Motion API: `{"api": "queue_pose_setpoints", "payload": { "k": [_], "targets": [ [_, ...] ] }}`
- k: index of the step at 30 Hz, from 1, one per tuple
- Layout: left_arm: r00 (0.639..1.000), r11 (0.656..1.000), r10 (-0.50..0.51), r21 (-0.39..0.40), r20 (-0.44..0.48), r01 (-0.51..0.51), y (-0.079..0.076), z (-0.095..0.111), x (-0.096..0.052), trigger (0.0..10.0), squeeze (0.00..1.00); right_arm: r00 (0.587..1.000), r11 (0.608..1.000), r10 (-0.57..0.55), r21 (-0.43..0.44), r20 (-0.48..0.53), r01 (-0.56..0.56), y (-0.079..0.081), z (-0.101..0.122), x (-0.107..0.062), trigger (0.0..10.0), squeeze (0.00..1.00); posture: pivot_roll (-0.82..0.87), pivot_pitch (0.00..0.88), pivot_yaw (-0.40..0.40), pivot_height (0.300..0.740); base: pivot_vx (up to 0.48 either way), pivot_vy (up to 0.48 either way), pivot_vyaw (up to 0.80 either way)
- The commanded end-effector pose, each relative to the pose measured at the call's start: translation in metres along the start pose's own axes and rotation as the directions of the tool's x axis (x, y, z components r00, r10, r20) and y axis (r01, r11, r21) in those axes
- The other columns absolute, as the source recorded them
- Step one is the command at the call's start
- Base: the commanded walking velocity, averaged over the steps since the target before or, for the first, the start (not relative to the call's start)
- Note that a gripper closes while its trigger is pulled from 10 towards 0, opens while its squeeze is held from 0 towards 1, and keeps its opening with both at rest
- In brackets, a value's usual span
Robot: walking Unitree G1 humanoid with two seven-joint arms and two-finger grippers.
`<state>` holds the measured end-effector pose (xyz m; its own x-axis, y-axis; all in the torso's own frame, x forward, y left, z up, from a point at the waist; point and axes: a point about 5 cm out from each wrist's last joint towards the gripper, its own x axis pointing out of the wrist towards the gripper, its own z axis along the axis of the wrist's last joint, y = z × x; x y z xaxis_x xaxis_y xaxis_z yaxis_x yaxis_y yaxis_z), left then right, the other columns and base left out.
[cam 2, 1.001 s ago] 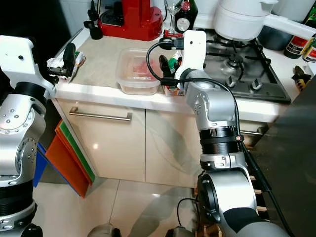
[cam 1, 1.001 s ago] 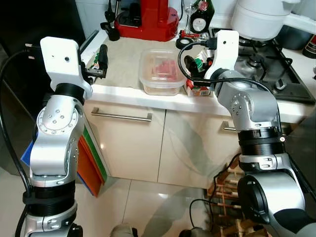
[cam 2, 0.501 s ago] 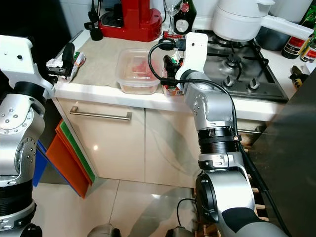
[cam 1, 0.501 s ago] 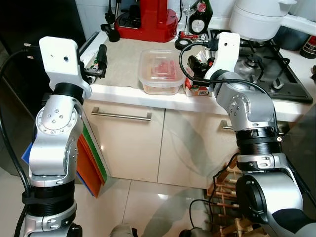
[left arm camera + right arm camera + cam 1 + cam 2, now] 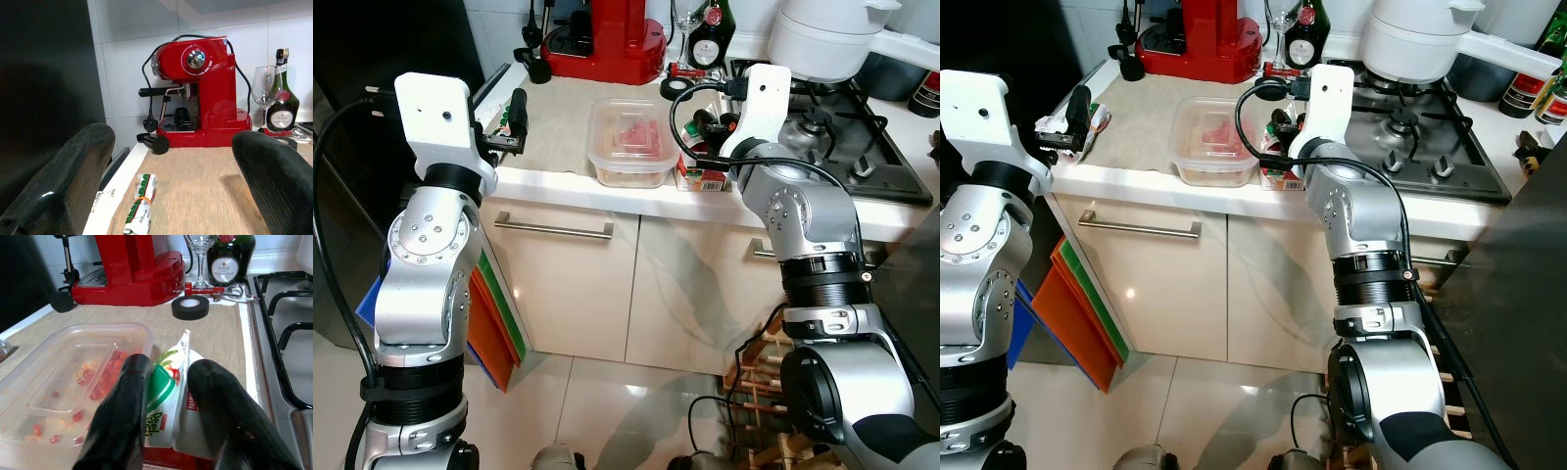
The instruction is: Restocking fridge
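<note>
From the left eye view, the right gripper (image 5: 701, 125) sits at the small carton (image 5: 703, 178) standing on the counter (image 5: 558, 127) just beside the lidded plastic container (image 5: 631, 142), near the counter's front edge; the left gripper (image 5: 514, 110) hovers over the counter's left end. The right eye view gives the same layout, with the carton's red base clear of the container. The left wrist view shows the left fingers (image 5: 73, 171) spread wide with nothing between them, a wrapped packet (image 5: 139, 205) lying below and the red coffee machine (image 5: 200, 98) behind. The right wrist view adds what the head cannot: the black fingers (image 5: 122, 411) straddle the carton's green cap and gabled top, close against it, though I cannot tell whether they press it. A good grasp squeezes squarely lower on the body, then lifts straight up.
</note>
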<state>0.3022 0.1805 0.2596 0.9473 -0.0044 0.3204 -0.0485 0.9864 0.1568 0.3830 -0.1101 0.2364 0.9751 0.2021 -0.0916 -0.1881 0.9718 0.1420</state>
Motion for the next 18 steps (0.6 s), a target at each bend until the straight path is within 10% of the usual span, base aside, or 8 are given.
{"api": "queue_pose_setpoints", "payload": {
  "k": [1, 11, 18],
  "targets": [
    [1.000, 1.000, 0.011, -0.002, -0.004, -0.011, 0.001, 0.000, 0.002, 10.0, 0.00, 1.000, 1.000, 0.011, -0.005, -0.028, -0.011, 0.002, -0.011, 0.001, 0.0, 0.00, 0.12, 0.000, -0.028, 0.726, 0.000, 0.000, 0.00],
    [1.000, 1.000, 0.003, 0.010, -0.012, -0.002, -0.001, -0.003, 0.003, 10.0, 0.00, 1.000, 0.999, 0.017, -0.029, -0.009, -0.017, 0.004, -0.017, -0.001, 0.0, 0.00, 0.11, 0.004, -0.018, 0.726, 0.000, 0.000, 0.00],
    [1.000, 1.000, -0.004, 0.014, -0.019, 0.004, -0.004, -0.005, 0.005, 10.0, 0.00, 0.972, 0.991, -0.024, -0.122, 0.232, 0.053, 0.000, 0.011, -0.006, 0.0, 0.00, 0.10, 0.001, -0.015, 0.726, 0.000, 0.000, 0.00]
  ]
}}
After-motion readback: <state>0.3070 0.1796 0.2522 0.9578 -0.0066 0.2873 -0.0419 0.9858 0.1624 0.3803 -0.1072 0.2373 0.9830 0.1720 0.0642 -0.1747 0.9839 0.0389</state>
